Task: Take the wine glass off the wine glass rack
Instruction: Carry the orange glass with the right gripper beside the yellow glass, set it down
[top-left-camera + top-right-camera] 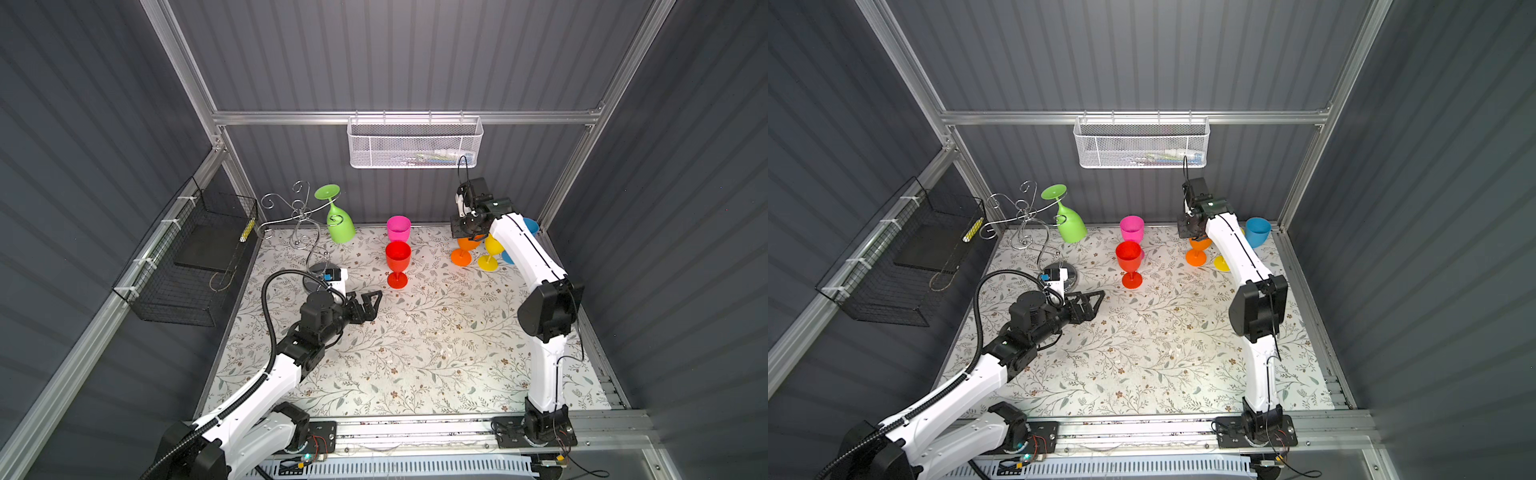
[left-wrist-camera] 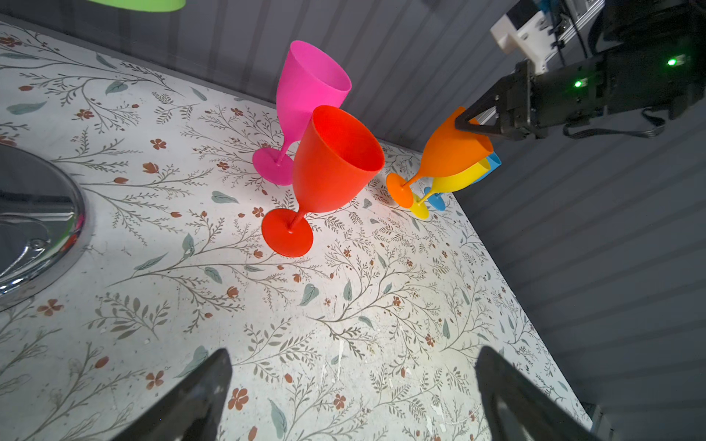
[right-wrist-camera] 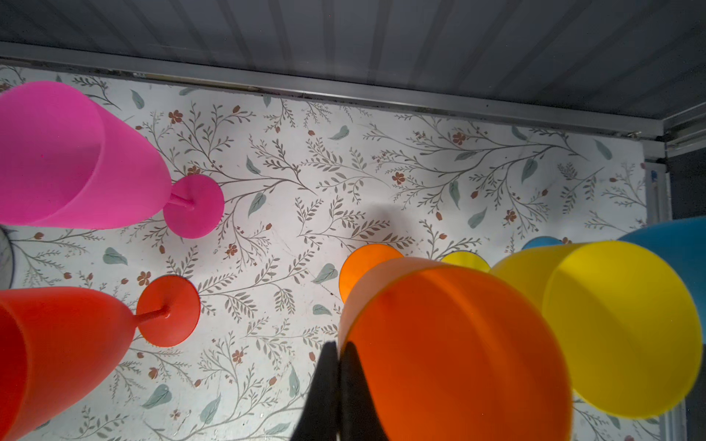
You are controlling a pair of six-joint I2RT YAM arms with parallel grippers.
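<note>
**One green wine glass (image 1: 340, 224) left on the wine glass rack (image 1: 311, 276)**

In a top view: the chrome rack stands left of centre, and the glass hangs inverted from a curled arm. The white mesh basket (image 1: 415, 143) holds blurred items.

Left wrist: the left gripper (image 2: 353, 353) is spread wide.

Right wrist: the right gripper (image 3: 339, 347) pinches the orange wine glass (image 3: 458, 355) by its rim.

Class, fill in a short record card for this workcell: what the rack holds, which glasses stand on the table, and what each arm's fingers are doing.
Rack: chrome wine glass rack, back left of the table
On rack: green wine glass, hanging upside down
Standing on table: pink glass, red glass, orange glass, yellow glass, blue glass
Left gripper: fingers open, empty, near the rack's base
Right gripper: fingers shut on the orange glass's rim
</note>
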